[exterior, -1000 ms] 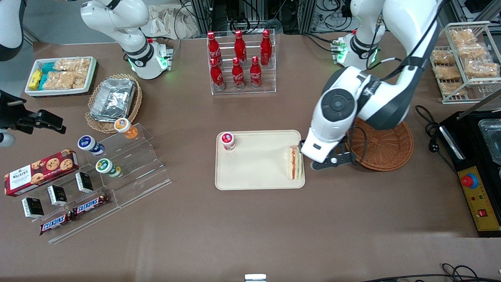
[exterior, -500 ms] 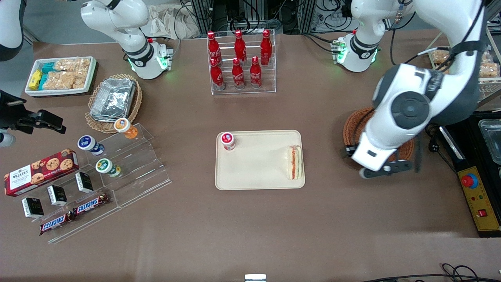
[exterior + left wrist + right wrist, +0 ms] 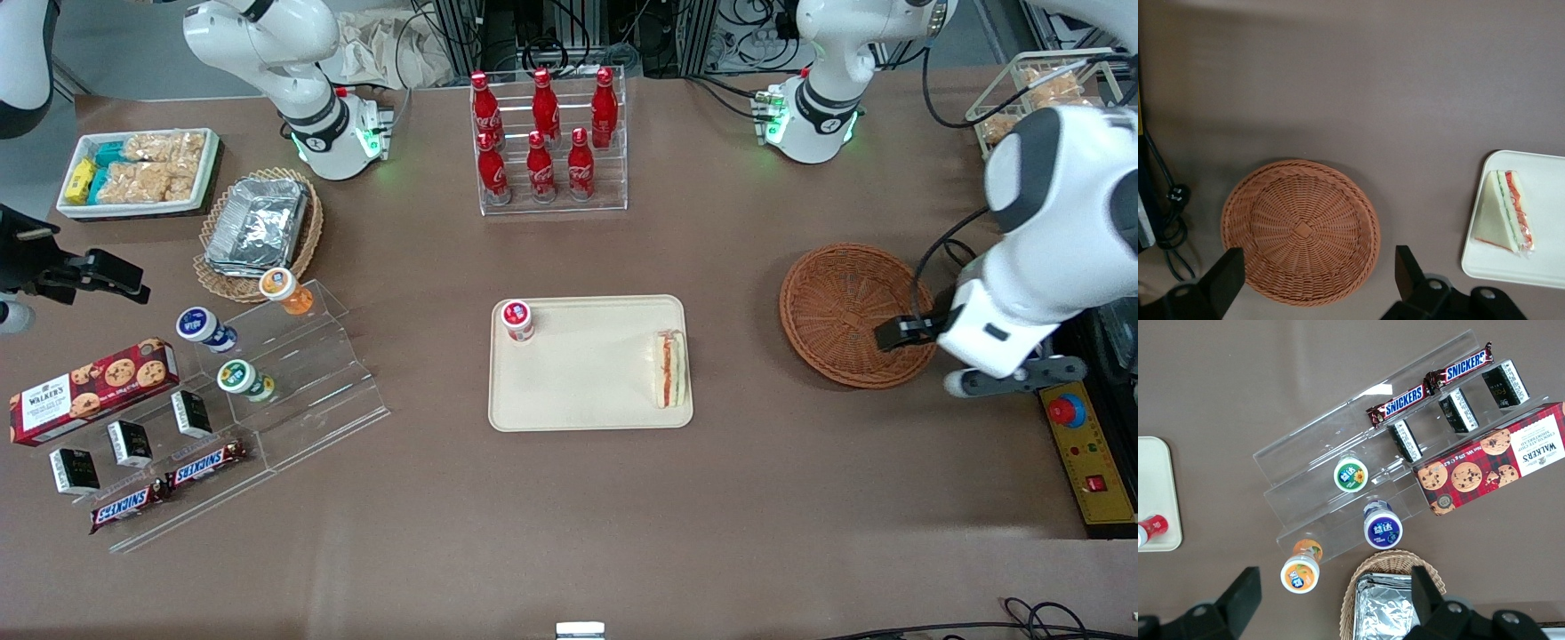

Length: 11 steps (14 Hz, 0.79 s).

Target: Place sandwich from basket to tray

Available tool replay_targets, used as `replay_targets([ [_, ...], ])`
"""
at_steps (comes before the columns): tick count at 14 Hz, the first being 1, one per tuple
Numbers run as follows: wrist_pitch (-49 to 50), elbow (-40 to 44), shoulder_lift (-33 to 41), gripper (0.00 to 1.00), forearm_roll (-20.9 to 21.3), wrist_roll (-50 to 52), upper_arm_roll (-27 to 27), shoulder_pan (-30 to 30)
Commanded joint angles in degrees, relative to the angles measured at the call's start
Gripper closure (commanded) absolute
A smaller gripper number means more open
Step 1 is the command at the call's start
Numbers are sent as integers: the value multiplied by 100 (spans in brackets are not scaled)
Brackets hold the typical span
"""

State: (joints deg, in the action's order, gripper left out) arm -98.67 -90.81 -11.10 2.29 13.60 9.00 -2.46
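Sandwich [image 3: 669, 369] noted lying flat on the tray [image 3: 587, 400], against the tray's edge nearest the basket [image 3: 845, 313], right of centre in the front frame; a small red-capped pot [image 3: 517, 320] stands at the tray's upper left corner. We find the basket empty, its woven floor bare in the wrist view [image 3: 1301, 230]. Our hand [image 3: 925, 331] hangs at the right of the front frame, over the basket's rim on the working arm's end of the bench [image 3: 569, 533], well apart from the tray. Its fingers [image 3: 1228, 280] are spread wide and grasp nothing. We judge the placing done, with only the arm's withdrawal left. The next move calls for nothing but clearing the arm away without brushing the basket or the cables nearby.
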Motion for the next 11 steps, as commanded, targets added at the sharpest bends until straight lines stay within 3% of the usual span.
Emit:
replay_targets([
  [1, 155, -42, 240, 0, -273, -776, -468, 88],
  [5, 260, -7, 363, 0, -764, -1832, -1153, 79],
  [11, 322, 370, 337, 0, -704, -2010, -1261, 61],
])
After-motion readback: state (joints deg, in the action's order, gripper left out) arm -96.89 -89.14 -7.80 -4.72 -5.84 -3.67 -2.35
